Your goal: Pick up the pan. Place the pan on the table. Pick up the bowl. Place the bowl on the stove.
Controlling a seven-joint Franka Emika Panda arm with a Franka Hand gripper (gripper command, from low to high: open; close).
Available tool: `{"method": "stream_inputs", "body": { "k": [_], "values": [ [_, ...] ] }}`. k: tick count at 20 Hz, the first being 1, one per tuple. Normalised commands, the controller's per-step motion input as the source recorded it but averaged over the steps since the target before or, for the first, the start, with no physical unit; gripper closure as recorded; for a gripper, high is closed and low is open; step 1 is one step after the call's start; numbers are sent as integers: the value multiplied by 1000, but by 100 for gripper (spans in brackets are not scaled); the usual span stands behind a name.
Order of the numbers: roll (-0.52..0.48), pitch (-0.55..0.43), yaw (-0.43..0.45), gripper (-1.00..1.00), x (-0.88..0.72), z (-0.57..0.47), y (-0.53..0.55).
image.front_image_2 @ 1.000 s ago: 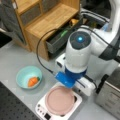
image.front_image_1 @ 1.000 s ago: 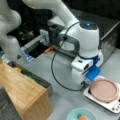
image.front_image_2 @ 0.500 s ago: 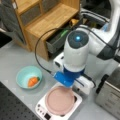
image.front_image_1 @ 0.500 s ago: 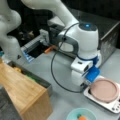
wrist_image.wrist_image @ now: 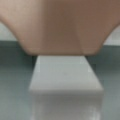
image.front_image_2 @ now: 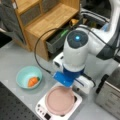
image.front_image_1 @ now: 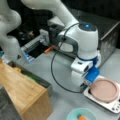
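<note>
The dusty-pink pan [image.front_image_1: 103, 90] [image.front_image_2: 60, 100] sits on the small white stove [image.front_image_1: 111, 107] [image.front_image_2: 41, 110] in both front views. My gripper [image.front_image_1: 84, 86] is down low at the pan's rim, its fingers hidden under the white and blue wrist. In the wrist view the pan [wrist_image.wrist_image: 60, 25] fills the top, and its white stub handle [wrist_image.wrist_image: 66, 73] points toward the camera. No fingers show there. The teal bowl [image.front_image_1: 81, 115] [image.front_image_2: 28, 77] holds a small orange item [image.front_image_2: 33, 81] and rests on the grey table [image.front_image_2: 15, 57], apart from the stove.
A light wooden counter [image.front_image_1: 22, 92] [image.front_image_2: 50, 20] has an open drawer [image.front_image_2: 58, 40] holding green things. A steel toaster oven [image.front_image_2: 110, 95] stands beside the stove. A black cable [image.front_image_2: 37, 50] loops off the wrist.
</note>
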Motion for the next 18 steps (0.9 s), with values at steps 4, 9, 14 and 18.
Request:
{"method": "stream_inputs", "body": {
  "k": [4, 9, 14, 18],
  "values": [
    [78, 24, -2, 100, -27, -17, -57],
    [81, 17, -14, 100, -57, -9, -47],
    [92, 4, -19, 100, -89, -12, -52],
    [95, 11, -21, 100, -111, 12, -65]
  ]
}}
